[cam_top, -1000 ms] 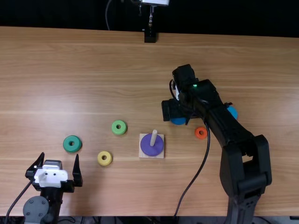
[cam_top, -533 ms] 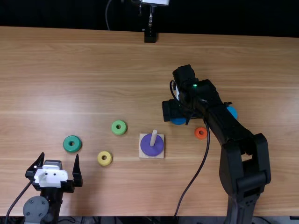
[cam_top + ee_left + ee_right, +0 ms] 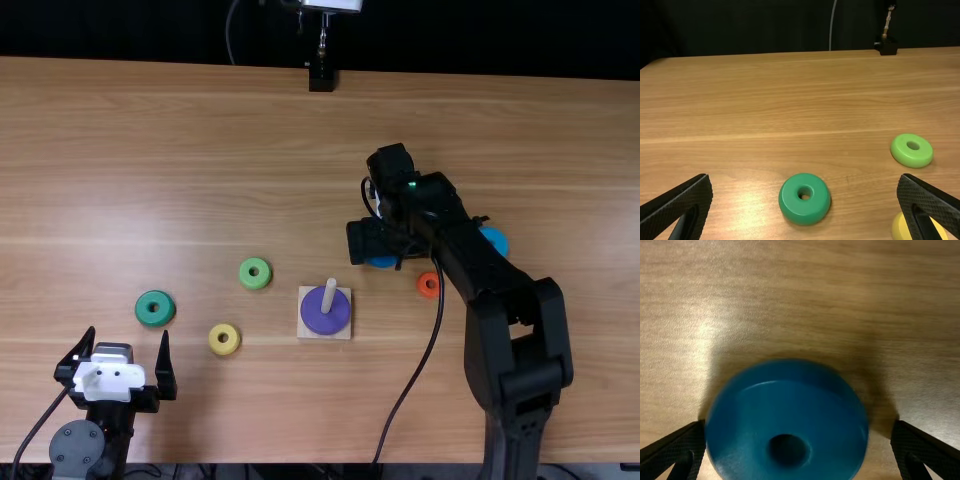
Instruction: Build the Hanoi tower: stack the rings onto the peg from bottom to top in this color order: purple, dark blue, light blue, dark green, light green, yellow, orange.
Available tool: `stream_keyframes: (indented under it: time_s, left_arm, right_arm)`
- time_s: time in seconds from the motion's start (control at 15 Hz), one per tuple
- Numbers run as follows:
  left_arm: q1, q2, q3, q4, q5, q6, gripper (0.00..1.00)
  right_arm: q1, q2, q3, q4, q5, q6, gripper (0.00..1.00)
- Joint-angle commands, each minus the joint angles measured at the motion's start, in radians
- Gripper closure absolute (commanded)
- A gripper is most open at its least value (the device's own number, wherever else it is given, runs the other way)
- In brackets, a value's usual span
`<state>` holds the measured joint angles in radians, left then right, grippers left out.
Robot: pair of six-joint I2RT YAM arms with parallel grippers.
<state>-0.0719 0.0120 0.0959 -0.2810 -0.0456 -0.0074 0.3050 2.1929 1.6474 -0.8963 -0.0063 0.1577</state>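
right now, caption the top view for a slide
Purple ring on the peg, right gripper at the dark blue ring, yellow, green, orange and light blue rings around them on the table

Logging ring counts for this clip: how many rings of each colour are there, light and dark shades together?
Purple ring: 1
Blue: 2 (dark blue ring, light blue ring)
Green: 2 (dark green ring, light green ring)
Yellow ring: 1
Orange ring: 1
Total: 7

The wooden table (image 3: 200,150) carries a square base (image 3: 304,333) and loose green, yellow, orange and blue rings (image 3: 146,312).
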Motion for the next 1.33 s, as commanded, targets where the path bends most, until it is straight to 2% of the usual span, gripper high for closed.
stream_keyframes:
  time_s: [0.0,0.07,0.13,0.2,0.27,0.6,0.87,0.93,1.0,1.07,1.13,1.27]
  left_arm:
    - [0.0,-0.012,-0.055,-0.012,-0.006,-0.007,0.0]
    - [0.0,-0.012,-0.055,-0.012,-0.006,-0.007,0.0]
    - [0.0,-0.012,-0.055,-0.012,-0.006,-0.007,0.0]
    - [0.0,-0.012,-0.055,-0.012,-0.006,-0.007,0.0]
    - [0.0,-0.012,-0.055,-0.012,-0.006,-0.007,0.0]
    - [0.0,-0.012,-0.055,-0.012,-0.006,-0.007,0.0]
    - [0.0,-0.012,-0.055,-0.012,-0.006,-0.007,0.0]
    - [0.0,-0.012,-0.055,-0.012,-0.006,-0.007,0.0]
    - [0.0,-0.012,-0.055,-0.012,-0.006,-0.007,0.0]
    - [0.0,-0.012,-0.055,-0.012,-0.006,-0.007,0.0]
    - [0.0,-0.012,-0.055,-0.012,-0.006,-0.007,0.0]
    - [0.0,-0.012,-0.055,-0.012,-0.006,-0.007,0.0]
  right_arm:
    - [-0.012,0.021,0.003,0.001,-0.007,0.002,0.0]
    - [-0.012,0.021,0.003,0.001,-0.007,0.004,0.0]
    - [-0.014,0.021,0.003,-0.001,-0.005,0.004,0.14]
    - [-0.014,0.021,0.002,0.001,-0.005,0.001,0.66]
    - [-0.014,0.021,0.0,0.001,-0.01,-0.001,1.0]
    - [-0.004,0.011,0.008,0.001,-0.01,-0.003,1.0]
    - [-0.001,-0.032,0.118,-0.012,-0.008,-0.005,1.0]
    - [0.002,-0.064,0.153,-0.02,-0.007,-0.018,1.0]
    - [0.003,-0.094,0.183,-0.02,-0.007,-0.051,1.0]
    - [0.003,-0.111,0.21,-0.023,-0.008,-0.071,1.0]
    - [0.003,-0.121,0.23,-0.051,-0.008,-0.073,1.0]
    - [0.005,-0.156,0.287,-0.241,-0.016,-0.079,1.0]
